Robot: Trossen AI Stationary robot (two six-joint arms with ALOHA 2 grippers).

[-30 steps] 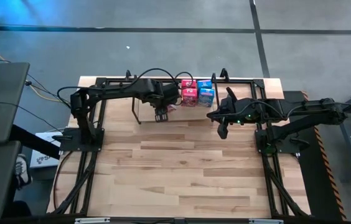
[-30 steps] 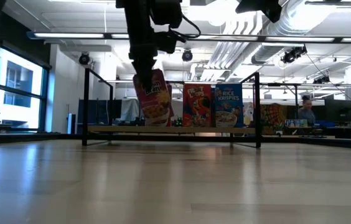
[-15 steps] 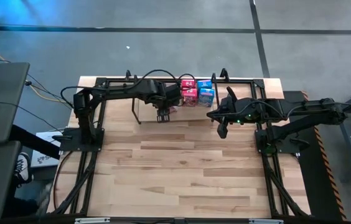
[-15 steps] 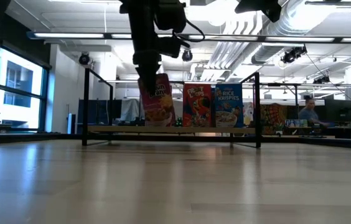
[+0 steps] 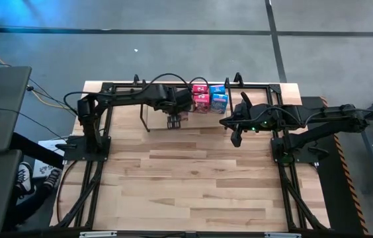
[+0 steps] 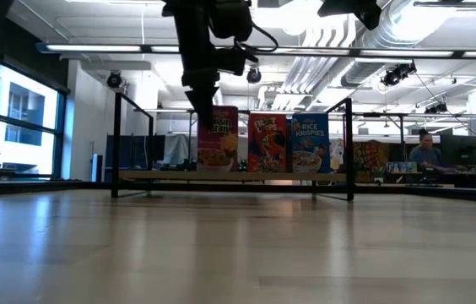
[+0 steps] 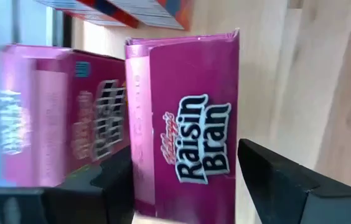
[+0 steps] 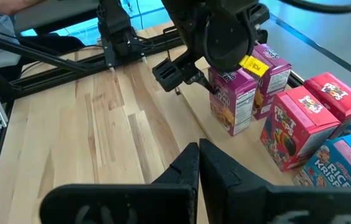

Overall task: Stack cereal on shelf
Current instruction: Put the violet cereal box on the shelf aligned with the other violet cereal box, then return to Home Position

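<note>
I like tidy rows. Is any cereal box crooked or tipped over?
No, nothing stands out. The Raisin Bran box, the Froot Loops box and the Rice Krispies box stand upright in a row on the shelf. The left claw sits around the Raisin Bran box.

On the shelf (image 6: 162,175) at the surface's (image 5: 193,178) far edge, the cereal boxes (image 6: 265,143) stand in a row, the Raisin Bran box (image 6: 218,139) leftmost.

One camera looks straight down on the tabletop (image 5: 186,178); another sits level with it; both share the cereal boxes (image 6: 259,143).
</note>
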